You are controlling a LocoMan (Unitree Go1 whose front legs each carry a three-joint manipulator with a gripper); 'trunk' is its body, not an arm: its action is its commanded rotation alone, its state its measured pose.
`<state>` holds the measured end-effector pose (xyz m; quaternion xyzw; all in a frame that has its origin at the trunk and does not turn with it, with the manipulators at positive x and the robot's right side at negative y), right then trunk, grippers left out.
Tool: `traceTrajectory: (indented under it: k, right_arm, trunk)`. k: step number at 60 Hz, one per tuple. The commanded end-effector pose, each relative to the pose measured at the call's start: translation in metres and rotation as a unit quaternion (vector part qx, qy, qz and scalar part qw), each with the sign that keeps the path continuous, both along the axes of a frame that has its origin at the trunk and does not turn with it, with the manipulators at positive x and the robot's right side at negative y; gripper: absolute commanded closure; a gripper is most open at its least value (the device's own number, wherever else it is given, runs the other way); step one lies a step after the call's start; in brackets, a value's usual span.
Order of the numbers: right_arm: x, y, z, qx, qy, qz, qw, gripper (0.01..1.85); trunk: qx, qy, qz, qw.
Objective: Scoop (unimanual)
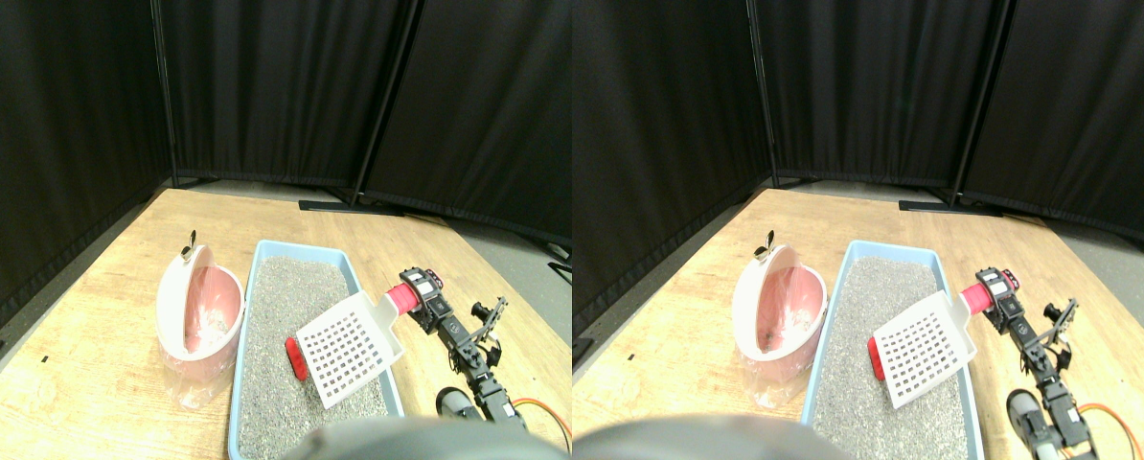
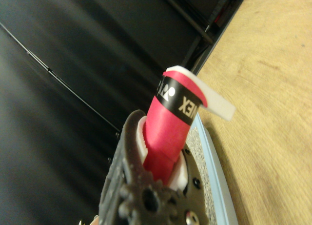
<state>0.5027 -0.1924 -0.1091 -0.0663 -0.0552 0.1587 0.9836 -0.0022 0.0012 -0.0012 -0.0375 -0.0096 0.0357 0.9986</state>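
- R pincer (image 1: 417, 292) clamped on scoop's (image 1: 350, 347) pink-wrapped handle (image 2: 168, 130)
- scoop tilted over litter in blue tray (image 1: 267, 251)
- red object (image 1: 295, 360) on litter, touching scoop edge
- pink bin (image 1: 198, 316) just beside tray, on wood tabletop (image 1: 83, 326)

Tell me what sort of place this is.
Probably a robot test area: black curtain panels wall off a plywood table, where a litter tray and pink bin are staged.
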Motion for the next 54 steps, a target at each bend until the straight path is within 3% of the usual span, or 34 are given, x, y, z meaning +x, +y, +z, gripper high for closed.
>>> traceTrajectory:
  k: [1,17,32,41,42,45,46,54]
  right_arm:
    - [0.006,0.001,0.017,-0.005,-0.045,0.003,0.999,1.80]
    - [0.027,0.002,0.023,-0.062,-0.058,-0.004,0.996,1.80]
    - [0.038,0.004,0.024,-0.143,-0.085,-0.018,0.986,1.80]
    - [0.044,0.007,0.023,-0.183,-0.109,-0.004,0.977,1.80]
    - [0.045,0.007,0.023,-0.184,-0.127,0.010,0.975,1.80]
    - [0.044,0.009,0.025,-0.193,-0.125,0.006,0.973,1.80]
    - [0.045,0.010,0.024,-0.195,-0.143,0.023,0.970,1.80]
    - [0.042,0.017,0.025,-0.219,-0.152,0.039,0.963,1.80]
  trunk:
    - [0.000,0.0065,0.013,0.9999]
    - [-0.006,0.0018,0.026,0.9996]
    - [-0.010,-0.0015,0.037,0.9993]
    - [-0.011,-0.0013,0.040,0.9992]
    - [-0.011,-0.0013,0.040,0.9992]
    - [-0.011,0.0011,0.044,0.9990]
    - [-0.011,0.0011,0.044,0.9990]
    - [-0.011,0.0020,0.045,0.9989]
